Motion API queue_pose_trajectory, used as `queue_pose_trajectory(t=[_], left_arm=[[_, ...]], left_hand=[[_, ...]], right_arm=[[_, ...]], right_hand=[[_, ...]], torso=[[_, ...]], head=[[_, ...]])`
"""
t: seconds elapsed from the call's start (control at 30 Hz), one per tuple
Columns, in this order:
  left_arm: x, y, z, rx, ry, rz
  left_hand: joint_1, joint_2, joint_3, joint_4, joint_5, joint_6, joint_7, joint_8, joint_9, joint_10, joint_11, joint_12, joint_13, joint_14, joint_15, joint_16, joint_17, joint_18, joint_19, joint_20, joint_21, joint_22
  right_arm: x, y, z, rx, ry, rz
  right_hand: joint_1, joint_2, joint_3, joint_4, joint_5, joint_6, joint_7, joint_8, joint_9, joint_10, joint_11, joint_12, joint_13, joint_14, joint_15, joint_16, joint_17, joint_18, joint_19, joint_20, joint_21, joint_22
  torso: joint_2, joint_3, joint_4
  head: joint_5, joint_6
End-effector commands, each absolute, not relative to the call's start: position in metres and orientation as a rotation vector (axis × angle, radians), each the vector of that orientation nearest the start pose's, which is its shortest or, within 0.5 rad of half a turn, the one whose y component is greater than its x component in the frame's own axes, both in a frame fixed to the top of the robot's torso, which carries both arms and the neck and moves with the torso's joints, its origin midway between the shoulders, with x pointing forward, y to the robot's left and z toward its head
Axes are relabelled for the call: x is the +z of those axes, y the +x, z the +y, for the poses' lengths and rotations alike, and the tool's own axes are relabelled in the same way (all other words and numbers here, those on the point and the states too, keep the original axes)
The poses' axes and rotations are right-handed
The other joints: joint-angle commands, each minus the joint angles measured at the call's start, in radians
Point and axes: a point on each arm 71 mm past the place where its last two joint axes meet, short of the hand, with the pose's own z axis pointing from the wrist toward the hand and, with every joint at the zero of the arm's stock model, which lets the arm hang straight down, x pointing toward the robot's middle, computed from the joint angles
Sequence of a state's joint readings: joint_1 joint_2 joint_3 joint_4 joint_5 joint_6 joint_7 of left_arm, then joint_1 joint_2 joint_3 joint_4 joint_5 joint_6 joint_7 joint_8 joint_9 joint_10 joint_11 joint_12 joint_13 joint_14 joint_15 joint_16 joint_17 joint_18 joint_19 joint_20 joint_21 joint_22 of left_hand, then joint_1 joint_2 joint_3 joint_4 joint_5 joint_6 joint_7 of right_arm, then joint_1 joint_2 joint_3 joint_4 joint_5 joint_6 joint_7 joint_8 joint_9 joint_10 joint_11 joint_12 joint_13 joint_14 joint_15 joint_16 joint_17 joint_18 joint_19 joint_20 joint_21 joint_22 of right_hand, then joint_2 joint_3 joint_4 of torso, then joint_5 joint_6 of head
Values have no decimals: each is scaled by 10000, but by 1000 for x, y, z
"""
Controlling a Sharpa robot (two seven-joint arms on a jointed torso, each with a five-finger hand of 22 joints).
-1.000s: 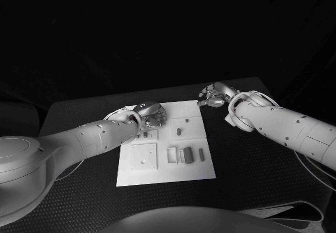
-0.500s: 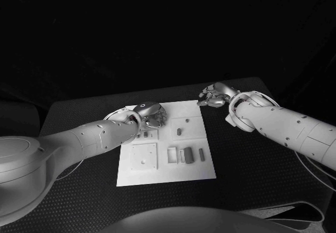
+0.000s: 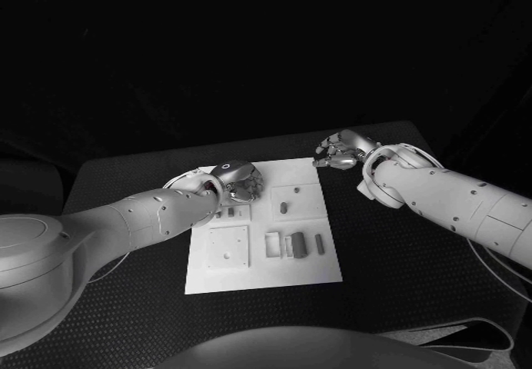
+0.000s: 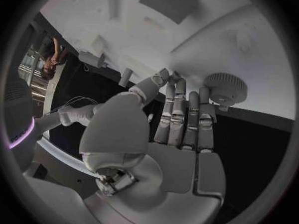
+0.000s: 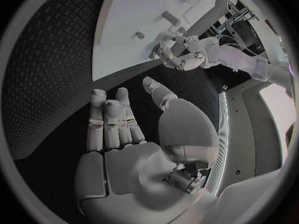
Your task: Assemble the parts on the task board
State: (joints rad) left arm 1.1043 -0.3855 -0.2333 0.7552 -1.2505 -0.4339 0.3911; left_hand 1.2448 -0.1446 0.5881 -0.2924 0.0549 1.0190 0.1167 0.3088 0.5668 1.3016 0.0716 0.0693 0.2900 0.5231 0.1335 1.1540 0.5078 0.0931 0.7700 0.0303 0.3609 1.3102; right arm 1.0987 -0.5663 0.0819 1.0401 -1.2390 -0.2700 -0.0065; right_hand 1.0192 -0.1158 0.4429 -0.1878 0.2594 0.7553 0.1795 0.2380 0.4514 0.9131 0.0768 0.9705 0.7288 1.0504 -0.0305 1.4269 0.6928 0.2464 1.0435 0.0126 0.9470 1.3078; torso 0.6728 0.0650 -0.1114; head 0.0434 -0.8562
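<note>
The white task board (image 3: 314, 270) lies in the middle of the black table. Small grey parts lie on it: a short peg (image 3: 285, 207), a row of blocks (image 3: 291, 245) and a square plate (image 3: 228, 247). My left hand (image 3: 236, 181) hovers low over the board's far left corner, its fingers (image 4: 187, 115) bent and close together with nothing in them. A round knurled part (image 4: 225, 88) stands on the board (image 4: 206, 35) just beyond the fingertips. My right hand (image 3: 341, 150) is over the table past the board's far right corner, its palm (image 5: 134, 164) bare and its fingers slightly curled.
Black textured table (image 3: 410, 261) lies free to the right of the board and in front of it. The right wrist view shows my left hand (image 5: 185, 54) at the board's edge (image 5: 124, 59).
</note>
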Motion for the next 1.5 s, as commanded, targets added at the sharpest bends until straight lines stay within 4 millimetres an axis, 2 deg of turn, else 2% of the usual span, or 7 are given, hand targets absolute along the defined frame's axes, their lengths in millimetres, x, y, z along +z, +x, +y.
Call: queue_pose_trajectory(t=[0.03,1.07,1.13,1.33,1.5], left_arm=[[-309,541,174,-7434,2909,16931],[-311,542,186,-7294,2959,16880],[-311,542,185,-7338,2923,16868],[-311,542,186,-7326,2878,16865],[-311,542,187,-7282,2845,16908]], left_hand=[[94,-29,-59,-6,-2,-41,5,-61,-17,-61,12,-18,-13,-82,-1,49,-30,-184,-65,27,-77,37],[18,13,-296,6,-22,-41,16,-113,-44,-99,32,-24,-65,-84,0,149,-290,-240,-64,33,-312,-45],[-16,1,-328,7,-22,-58,24,-127,-50,-120,42,-31,-74,-91,2,154,-313,-243,-59,33,-327,-48],[-184,-142,-527,6,-6,-156,64,-202,-85,-255,97,-45,-126,-133,17,189,-421,-239,-28,38,-394,-54],[-191,-162,-561,1,4,-164,70,-210,-90,-271,101,-42,-133,-143,20,197,-442,-236,-28,39,-409,-54]], right_arm=[[-234,556,-203,6740,1714,17406],[-234,557,-204,6707,1727,17428],[-234,557,-204,6706,1727,17428],[-234,557,-204,6706,1726,17435],[-234,557,-204,6699,1730,17434]], right_hand=[[-87,44,-10,38,-7,-19,111,55,-10,-87,8,31,-12,-91,-10,-53,-15,153,-16,-69,-54,135],[-117,58,-8,75,-7,-19,111,57,-15,-88,8,36,-18,-92,-10,-52,-17,153,-16,-67,-57,138],[-118,58,-8,75,-7,-19,111,57,-15,-88,8,36,-18,-92,-11,-52,-17,153,-16,-67,-57,138],[-119,57,-8,77,-7,-19,111,58,-16,-88,8,37,-19,-92,-11,-52,-17,153,-16,-68,-57,138],[-119,57,-7,79,-7,-20,111,58,-16,-88,8,37,-19,-92,-11,-51,-18,153,-17,-68,-57,139]], torso=[[5,2,0],[19,5,3],[14,16,2],[21,16,4],[22,21,7]], head=[[10,-6],[36,-53],[45,-53],[48,-61],[60,-68]])
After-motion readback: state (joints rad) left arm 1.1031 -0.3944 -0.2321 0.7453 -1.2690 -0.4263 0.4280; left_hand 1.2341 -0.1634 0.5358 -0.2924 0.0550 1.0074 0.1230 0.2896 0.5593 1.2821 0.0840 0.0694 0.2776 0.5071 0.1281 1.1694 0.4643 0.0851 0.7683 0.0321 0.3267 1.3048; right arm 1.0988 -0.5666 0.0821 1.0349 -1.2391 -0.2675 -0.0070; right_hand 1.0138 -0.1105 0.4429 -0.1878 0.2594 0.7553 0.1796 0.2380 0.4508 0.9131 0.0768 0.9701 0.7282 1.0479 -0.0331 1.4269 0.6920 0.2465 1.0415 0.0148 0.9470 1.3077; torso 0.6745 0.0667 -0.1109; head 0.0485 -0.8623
